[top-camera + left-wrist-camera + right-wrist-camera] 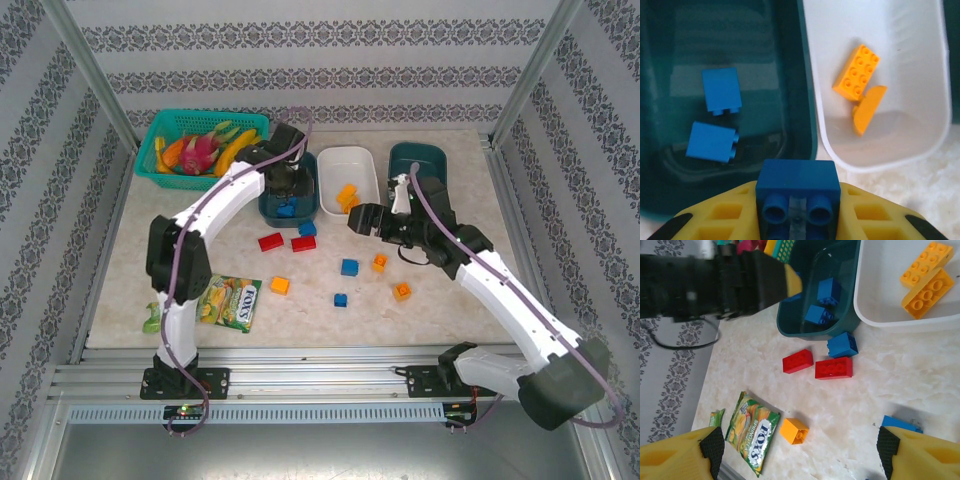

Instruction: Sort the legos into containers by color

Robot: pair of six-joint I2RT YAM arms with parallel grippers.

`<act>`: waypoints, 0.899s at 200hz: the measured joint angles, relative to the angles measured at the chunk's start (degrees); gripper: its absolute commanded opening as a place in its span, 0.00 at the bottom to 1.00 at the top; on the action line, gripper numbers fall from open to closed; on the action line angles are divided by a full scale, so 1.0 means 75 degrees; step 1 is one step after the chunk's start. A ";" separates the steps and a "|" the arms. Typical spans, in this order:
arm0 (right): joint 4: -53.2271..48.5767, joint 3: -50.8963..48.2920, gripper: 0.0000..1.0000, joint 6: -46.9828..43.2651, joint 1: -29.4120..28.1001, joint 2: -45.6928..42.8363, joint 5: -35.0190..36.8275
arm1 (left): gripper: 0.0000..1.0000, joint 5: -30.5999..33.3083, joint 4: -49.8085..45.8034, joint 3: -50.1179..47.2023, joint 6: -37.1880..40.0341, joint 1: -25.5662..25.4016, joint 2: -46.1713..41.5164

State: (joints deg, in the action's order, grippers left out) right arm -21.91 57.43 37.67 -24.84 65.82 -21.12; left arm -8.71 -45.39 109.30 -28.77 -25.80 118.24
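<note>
My left gripper (797, 202) is shut on a blue lego (797, 180), held above the near right corner of the left dark teal container (807, 100). Two blue legos (721, 90) lie inside that tub. The white container (920, 100) beside it holds two orange legos (856, 75). My right gripper (800, 452) hangs open over the table with nothing between its fingers, an orange lego (794, 430) below it and a blue one (901, 423) by its right finger. Two red legos (270, 241) and a blue one (307, 228) lie in front of the left tub.
A second dark teal tub (420, 165) stands at the back right. A green lattice basket (195, 140) of toy fruit sits at the back left. A candy packet (230, 300) lies near the front left edge. More loose bricks (402, 291) dot the table's middle.
</note>
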 measured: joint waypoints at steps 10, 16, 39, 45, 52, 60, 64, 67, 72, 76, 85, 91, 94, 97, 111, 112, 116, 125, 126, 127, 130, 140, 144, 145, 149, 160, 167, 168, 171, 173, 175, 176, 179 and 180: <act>0.0134 0.0012 0.82 0.0090 0.0003 0.0152 -0.0055 | 0.30 -0.0169 0.0023 0.0230 0.0009 0.0058 0.0446; 0.0216 0.0017 0.82 0.0154 0.0015 0.0236 -0.0090 | 0.30 -0.0248 0.0041 0.0350 0.0009 0.0090 0.0702; 0.0391 0.0117 0.82 0.0306 0.0050 0.0478 -0.0143 | 0.30 -0.0475 0.0041 0.0758 0.0006 0.0108 0.1524; 0.0443 0.0152 0.82 0.0341 0.0050 0.0527 -0.0149 | 0.30 -0.0501 0.0029 0.0874 0.0006 0.0108 0.1690; 0.0478 0.0181 0.82 0.0364 0.0050 0.0557 -0.0152 | 0.30 -0.0504 0.0026 0.0994 0.0006 0.0108 0.1833; 0.0527 0.0210 0.82 0.0376 0.0050 0.0574 -0.0166 | 0.30 -0.0522 0.0012 0.1096 0.0003 0.0111 0.1947; 0.0548 0.0219 0.82 0.0393 0.0050 0.0574 -0.0169 | 0.30 -0.0525 0.0003 0.1139 0.0003 0.0117 0.1985; 0.0560 0.0227 0.83 0.0391 0.0050 0.0574 -0.0169 | 0.30 -0.0527 -0.0006 0.1183 0.0003 0.0117 0.2014; 0.0595 0.0233 0.83 0.0393 0.0050 0.0574 -0.0172 | 0.30 -0.0525 -0.0015 0.1236 0.0000 0.0119 0.2037; 0.0612 0.0233 0.82 0.0396 0.0050 0.0574 -0.0172 | 0.30 -0.0525 -0.0012 0.1265 0.0000 0.0122 0.2057; 0.0629 0.0236 0.83 0.0396 0.0050 0.0574 -0.0172 | 0.30 -0.0525 -0.0041 0.1349 -0.0003 0.0137 0.2078; 0.0627 0.0236 0.83 0.0396 0.0050 0.0574 -0.0172 | 0.30 -0.0525 -0.0038 0.1393 -0.0012 0.0143 0.2087; 0.0629 0.0236 0.83 0.0399 0.0050 0.0574 -0.0172 | 0.30 -0.0525 -0.0041 0.1413 -0.0015 0.0149 0.2087; 0.0629 0.0236 0.83 0.0402 0.0050 0.0574 -0.0172 | 0.30 -0.0527 -0.0038 0.1431 -0.0015 0.0157 0.2087; 0.0647 0.0236 0.82 0.0420 0.0050 0.0577 -0.0172 | 0.31 -0.0525 -0.0038 0.1478 -0.0017 0.0189 0.2087; 0.0647 0.0236 0.82 0.0420 0.0050 0.0574 -0.0175 | 0.31 -0.0527 -0.0038 0.1480 -0.0017 0.0189 0.2087; 0.0656 0.0236 0.82 0.0423 0.0050 0.0574 -0.0175 | 0.32 -0.0527 -0.0038 0.1480 -0.0017 0.0198 0.2087; 0.0670 0.0236 0.82 0.0425 0.0050 0.0577 -0.0175 | 0.33 -0.0525 -0.0041 0.1480 -0.0015 0.0216 0.2090; 0.0670 0.0236 0.82 0.0425 0.0050 0.0574 -0.0175 | 0.33 -0.0525 -0.0041 0.1480 -0.0015 0.0219 0.2090; 0.0670 0.0236 0.83 0.0423 0.0050 0.0574 -0.0175 | 0.33 -0.0525 -0.0041 0.1480 -0.0015 0.0221 0.2090; 0.0673 0.0236 0.82 0.0425 0.0050 0.0577 -0.0175 | 0.34 -0.0525 -0.0044 0.1480 -0.0015 0.0227 0.2092; 0.0673 0.0236 0.83 0.0434 0.0050 0.0577 -0.0175 | 0.35 -0.0525 -0.0055 0.1480 -0.0017 0.0245 0.2107; 0.0673 0.0236 0.82 0.0452 0.0050 0.0583 -0.0175 | 0.36 -0.0525 -0.0064 0.1480 -0.0015 0.0256 0.2119; 0.0673 0.0236 0.82 0.0452 0.0050 0.0583 -0.0178 | 0.36 -0.0525 -0.0067 0.1480 -0.0017 0.0256 0.2119; 0.0673 0.0236 0.82 0.0455 0.0050 0.0586 -0.0178 | 0.36 -0.0522 -0.0070 0.1480 -0.0017 0.0259 0.2127; 0.0673 0.0236 0.82 0.0484 0.0050 0.0606 -0.0189 | 0.39 -0.0522 -0.0076 0.1480 -0.0017 0.0271 0.2162; 0.0676 0.0236 0.82 0.0507 0.0050 0.0632 -0.0201 | 0.43 -0.0522 -0.0090 0.1480 -0.0020 0.0274 0.2192; 0.0676 0.0236 0.82 0.0507 0.0050 0.0635 -0.0201 | 0.43 -0.0525 -0.0093 0.1480 -0.0020 0.0277 0.2194; 0.0676 0.0236 0.83 0.0507 0.0050 0.0647 -0.0204 | 0.44 -0.0525 -0.0096 0.1480 -0.0015 0.0280 0.2209; 0.0676 0.0236 0.82 0.0513 0.0050 0.0656 -0.0207 | 0.45 -0.0525 -0.0096 0.1480 -0.0023 0.0280 0.2221; 0.0676 0.0236 0.83 0.0513 0.0050 0.0664 -0.0213 | 0.46 -0.0525 -0.0096 0.1480 -0.0023 0.0283 0.2232; 0.0673 0.0236 0.82 0.0513 0.0050 0.0667 -0.0216 | 0.46 -0.0527 -0.0096 0.1480 -0.0017 0.0286 0.2235; 0.0673 0.0236 0.82 0.0516 0.0050 0.0682 -0.0224 | 0.47 -0.0527 -0.0096 0.1480 -0.0020 0.0289 0.2247; 0.0673 0.0236 0.82 0.0516 0.0050 0.0685 -0.0227 | 0.48 -0.0530 -0.0096 0.1480 -0.0026 0.0289 0.2250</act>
State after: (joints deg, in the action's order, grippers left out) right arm -16.86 59.20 41.54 -24.47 70.96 -22.83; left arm -12.69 -46.11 120.40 -28.97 -23.64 135.11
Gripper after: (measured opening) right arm 0.825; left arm 0.442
